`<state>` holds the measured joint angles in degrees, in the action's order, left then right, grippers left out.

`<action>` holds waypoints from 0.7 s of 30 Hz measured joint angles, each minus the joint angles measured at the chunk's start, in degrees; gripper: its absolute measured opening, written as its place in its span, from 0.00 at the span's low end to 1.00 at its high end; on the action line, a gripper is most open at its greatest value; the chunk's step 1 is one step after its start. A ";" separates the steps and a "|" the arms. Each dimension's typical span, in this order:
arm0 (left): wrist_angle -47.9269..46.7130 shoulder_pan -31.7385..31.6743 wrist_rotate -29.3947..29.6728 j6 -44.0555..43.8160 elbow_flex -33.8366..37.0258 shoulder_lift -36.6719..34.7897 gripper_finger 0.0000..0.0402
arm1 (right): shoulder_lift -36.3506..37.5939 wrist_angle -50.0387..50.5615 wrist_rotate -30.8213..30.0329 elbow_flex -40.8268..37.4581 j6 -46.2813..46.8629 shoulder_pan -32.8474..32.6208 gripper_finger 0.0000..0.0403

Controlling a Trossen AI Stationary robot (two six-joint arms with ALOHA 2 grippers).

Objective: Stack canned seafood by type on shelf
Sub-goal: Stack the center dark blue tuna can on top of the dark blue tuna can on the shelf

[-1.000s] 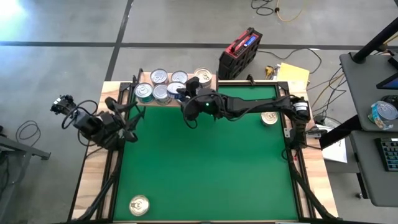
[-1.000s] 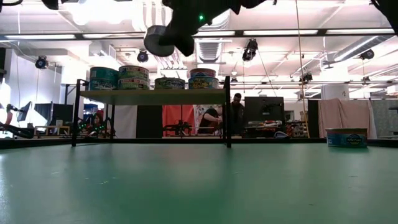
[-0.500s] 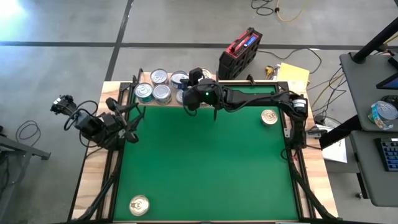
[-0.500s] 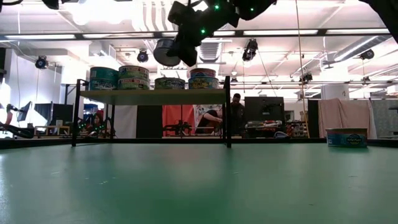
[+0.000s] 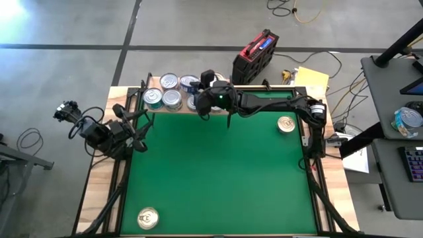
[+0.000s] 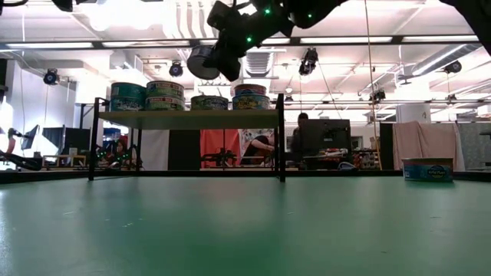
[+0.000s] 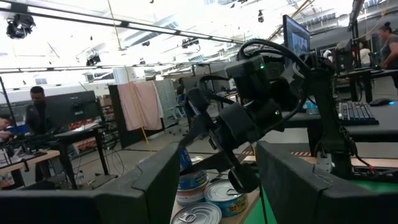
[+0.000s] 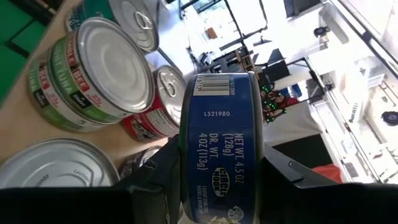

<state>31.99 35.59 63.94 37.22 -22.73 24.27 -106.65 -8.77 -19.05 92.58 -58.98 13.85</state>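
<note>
The shelf [image 6: 188,119] stands at the mat's far left and carries several tins [image 5: 162,92] in low stacks. My right gripper [image 5: 203,83] hovers over the shelf's right part, shut on a blue-sided tin [image 8: 217,118] that hangs above the stacked tins [image 6: 230,98]. Below it the right wrist view shows green-labelled tins [image 8: 93,74], a red one [image 8: 158,115] and a silver lid [image 8: 56,165]. My left gripper [image 7: 217,199] waits open at the table's left edge, beside the shelf [image 5: 137,137]. Two gold-topped tins lie on the mat, one right [image 5: 285,123] and one near left [image 5: 147,217]. My right gripper pinches the blue tin between its two fingers [image 8: 155,180], one on each flat face, so the labelled side wall [image 8: 217,155] faces the wrist camera. The fingers reach in level from the table's right. The tin is lifted clear and tilted on edge, one face [image 6: 199,63] showing.
A black and red case [image 5: 254,56] stands behind the table's far edge, right of the shelf. The shelf's black legs [image 6: 281,138] rise from the green mat [image 5: 218,172]. A teal-sided tin [image 6: 427,169] sits at the mat's right. People sit at desks in the room beyond.
My right gripper has carried the blue tin toward the table's far edge, from above the shelf's front row to above its back row, staying shut on it and at about the same height. Most of the move came early; it has nearly stopped.
</note>
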 joint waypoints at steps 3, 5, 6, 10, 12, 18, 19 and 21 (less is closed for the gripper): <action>0.00 0.00 0.00 -0.01 -0.01 0.02 0.48 | -0.04 -0.54 0.61 0.00 0.04 0.46 0.32; 0.00 0.00 0.00 -0.01 -0.01 0.02 0.48 | -0.04 -0.64 2.23 0.00 0.97 0.85 0.32; 0.00 0.00 0.00 -0.01 -0.01 0.04 0.48 | -0.04 -0.73 2.97 0.00 1.39 1.06 0.32; -0.40 0.00 -0.01 -0.01 -0.01 0.11 0.48 | -0.09 -1.46 3.19 0.00 2.01 1.46 0.32; -0.49 0.00 0.00 0.00 -0.01 0.13 0.48 | -0.09 -2.43 3.23 -0.04 2.01 1.57 0.32; -0.72 0.00 -0.01 0.88 -0.01 0.13 0.48 | -0.09 -4.14 6.25 -0.07 2.72 1.79 0.32; -0.76 0.00 -0.02 0.92 -0.01 0.13 0.48 | -0.09 -4.40 6.72 -0.07 2.73 1.82 0.32; -0.79 0.00 -0.02 0.99 0.00 0.13 0.48 | -0.09 -5.22 8.31 -0.07 3.37 2.01 0.32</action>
<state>31.20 35.59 63.92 38.21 -22.73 24.40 -106.74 -13.99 -10.74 92.51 -55.61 15.86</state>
